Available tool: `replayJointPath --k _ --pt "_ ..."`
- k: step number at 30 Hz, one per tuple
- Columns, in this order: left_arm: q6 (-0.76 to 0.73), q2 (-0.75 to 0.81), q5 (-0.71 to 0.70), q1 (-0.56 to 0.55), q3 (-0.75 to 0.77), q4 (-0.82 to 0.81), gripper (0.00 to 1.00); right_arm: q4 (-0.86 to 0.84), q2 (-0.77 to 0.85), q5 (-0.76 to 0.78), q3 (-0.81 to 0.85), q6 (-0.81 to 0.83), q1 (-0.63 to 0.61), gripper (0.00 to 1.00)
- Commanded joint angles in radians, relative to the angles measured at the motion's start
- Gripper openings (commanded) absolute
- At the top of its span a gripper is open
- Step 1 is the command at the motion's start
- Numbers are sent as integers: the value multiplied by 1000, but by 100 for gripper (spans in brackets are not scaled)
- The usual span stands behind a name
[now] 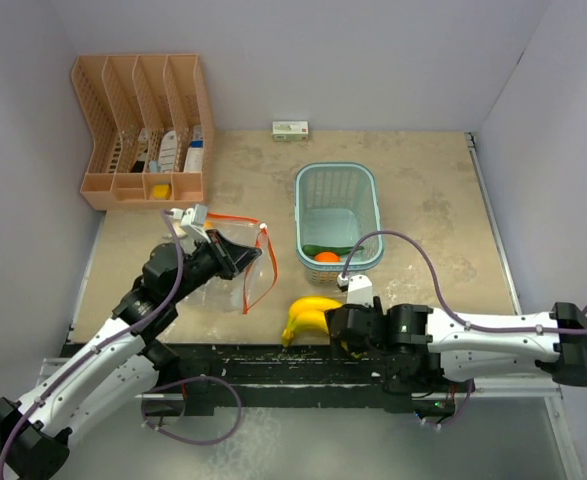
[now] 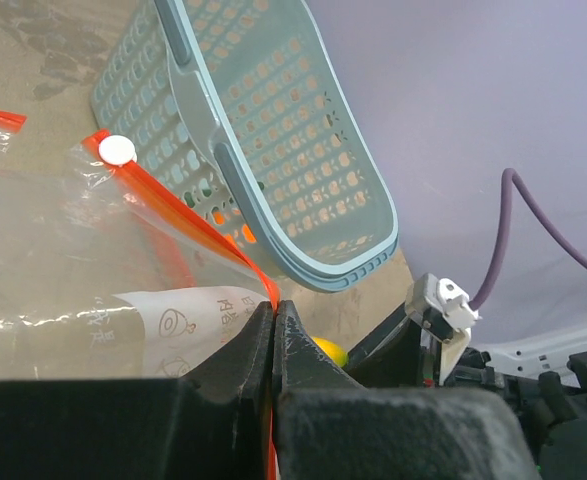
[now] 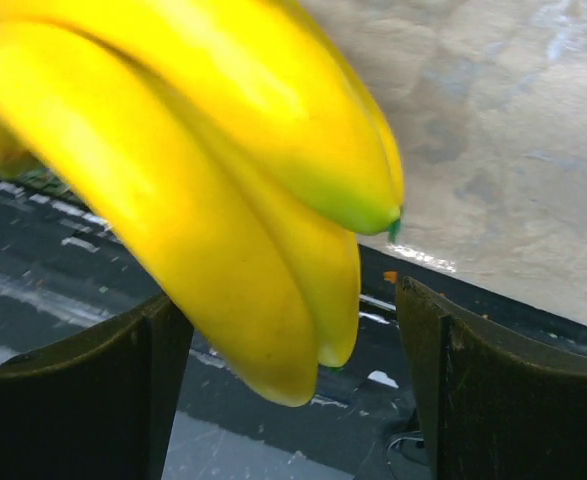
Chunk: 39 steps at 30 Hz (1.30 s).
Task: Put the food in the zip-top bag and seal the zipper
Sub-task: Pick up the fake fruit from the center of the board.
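At near edge | bananas [image 1: 308, 315] lie left-right; tips in right tool [image 1: 332, 322]

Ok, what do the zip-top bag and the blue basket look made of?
Zip-top bag: thin clear plastic film, glossy; it creases and shows through, with an orange-red zipper strip. Basket: light blue, probably rigid moulded plastic, fairly matte; regular holes across its walls.
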<state>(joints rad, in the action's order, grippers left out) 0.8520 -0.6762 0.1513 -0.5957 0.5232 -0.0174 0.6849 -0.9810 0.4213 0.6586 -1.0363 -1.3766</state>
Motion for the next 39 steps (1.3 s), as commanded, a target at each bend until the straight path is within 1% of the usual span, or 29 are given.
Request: replayJointPath --k 1,3,5,8,12,14,17,19,20,24,27,28,29,32,34,36,37,39 --pt "-24 22 -13 -1 1 -6 0 90 -51 138 40 -127 -14 79" --pt "-24 23 -15 0 2 -3 0 76 -64 137 30 -129 -19 76" --pt "-24 23 -15 -1 3 -4 0 41 -67 128 15 -122 -24 70" --pt "-22 23 -15 -1 3 -3 0 -19 -54 121 -10 -109 -37 59" --pt "-25 28 -16 -1 4 8 0 -53 -30 155 -39 -109 -57 45" --pt "-25 34 -19 0 4 16 0 -80 -18 160 -58 -99 -60 35" --pt "-25 46 -24 -1 6 28 0 -117 -7 161 -74 -85 -65 17" --pt "-25 57 -29 -1 10 40 0 -119 -5 167 -68 -76 -70 8" --pt "-27 62 -32 -1 13 47 0 -115 -5 172 -63 -71 -76 0" --pt "-33 80 -41 -1 26 70 0 -83 -17 210 -20 -81 -124 0" --pt "-36 88 -44 -1 34 79 0 -47 -59 239 48 -89 -195 0" --pt "-37 88 -43 0 38 81 0 -16 -91 272 84 -103 -229 0" --pt "-37 87 -42 -1 42 83 0 28 -121 307 124 -132 -264 0" --pt "-41 87 -39 -1 52 89 0 259 -234 421 276 -270 -356 0" --pt "-43 95 -39 -1 60 99 0 412 -310 482 381 -380 -397 0" --pt "-43 110 -41 -1 65 111 0 578 -370 525 449 -517 -427 0" --pt "-44 119 -45 -1 70 120 0 621 -388 544 470 -557 -438 0" --pt "-51 143 -57 -1 82 157 0 625 -381 562 479 -561 -443 0"
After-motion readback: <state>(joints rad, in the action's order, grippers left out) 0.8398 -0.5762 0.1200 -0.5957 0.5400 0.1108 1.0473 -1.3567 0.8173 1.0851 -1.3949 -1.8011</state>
